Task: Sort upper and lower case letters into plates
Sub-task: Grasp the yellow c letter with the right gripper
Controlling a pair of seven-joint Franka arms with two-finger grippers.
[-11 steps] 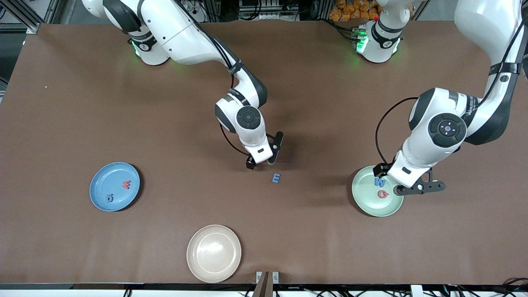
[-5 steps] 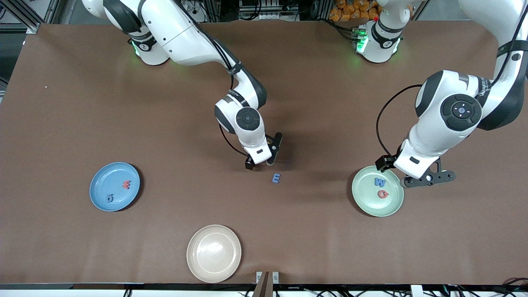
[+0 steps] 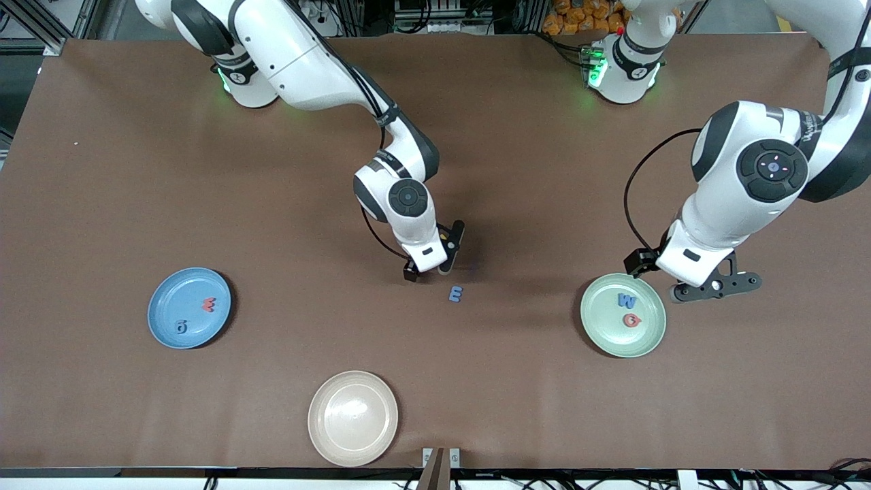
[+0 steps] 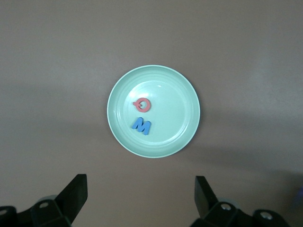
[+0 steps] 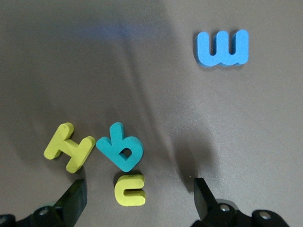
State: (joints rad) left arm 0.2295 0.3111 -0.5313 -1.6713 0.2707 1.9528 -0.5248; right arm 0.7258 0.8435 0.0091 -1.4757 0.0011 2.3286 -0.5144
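On the brown worktop (image 3: 136, 170) lie three round shallow plates. The sky blue matte plate (image 3: 163, 320) sits toward the right arm's end and carries a small red foam letter (image 3: 208, 305) and a small dark blue letter (image 3: 180, 327). The pale mint green plate (image 3: 605, 337) sits toward the left arm's end; in it lie a flat blue letter M (image 4: 141, 126) and a red round letter (image 4: 142, 105), close together but apart. The cream-beige plate (image 3: 353, 418) lies nearest to the front camera, between the two others, with nothing in it.

The right gripper (image 3: 434, 262) hangs low over the middle of the worktop, its jaws apart and holding nothing. Just nearer to the front camera than it lies a flat blue lower-case letter m (image 3: 456, 293), alone on the brown surface. The right wrist view shows three more small foam letters under this gripper: a yellow-green letter H (image 5: 69, 147), a teal letter R (image 5: 120, 147) touching it, and a yellow-green letter c (image 5: 130, 190) just beside the R. They are crowded together; from the front the arm hides them.

The left gripper (image 3: 708, 289) is in the air over the worktop beside the rim of the mint plate, jaws wide apart and empty.
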